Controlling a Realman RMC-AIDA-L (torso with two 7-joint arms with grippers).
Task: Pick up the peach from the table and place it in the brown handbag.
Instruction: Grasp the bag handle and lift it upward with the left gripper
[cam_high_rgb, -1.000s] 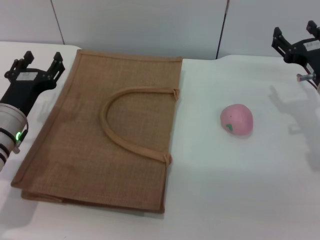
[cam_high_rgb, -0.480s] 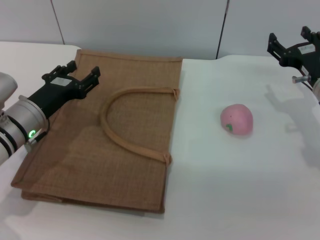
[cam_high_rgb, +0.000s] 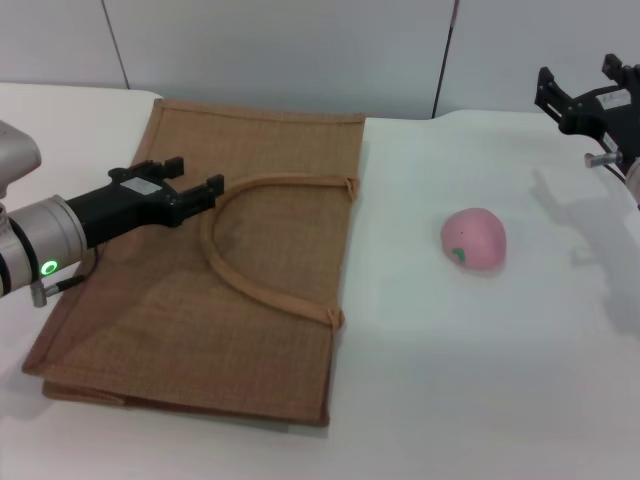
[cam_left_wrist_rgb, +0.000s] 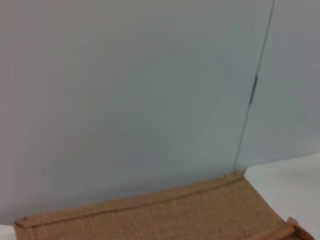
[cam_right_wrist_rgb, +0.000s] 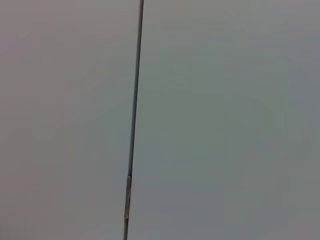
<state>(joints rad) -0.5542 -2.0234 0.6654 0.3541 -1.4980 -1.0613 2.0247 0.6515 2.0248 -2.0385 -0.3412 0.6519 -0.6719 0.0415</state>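
Observation:
The pink peach (cam_high_rgb: 474, 238) lies on the white table (cam_high_rgb: 480, 380), right of the brown handbag (cam_high_rgb: 170, 320), with its green mark facing me. The handbag lies flat on the left half, its arched handle (cam_high_rgb: 262, 287) on top. My left gripper (cam_high_rgb: 196, 177) is open and hovers over the bag, just left of the handle's curve. My right gripper (cam_high_rgb: 578, 76) is open and empty at the far right, above the table and well behind the peach. The left wrist view shows mostly wall and the bag's far edge (cam_left_wrist_rgb: 150, 210). The right wrist view shows only wall.
A grey wall with a vertical panel seam (cam_high_rgb: 445, 60) runs behind the table. The bag's far edge lies close to the table's back edge.
My left arm has swung from the table's left side in over the bag, toward the handle. My right gripper shifted slightly down, then stayed put. The peach has not moved.

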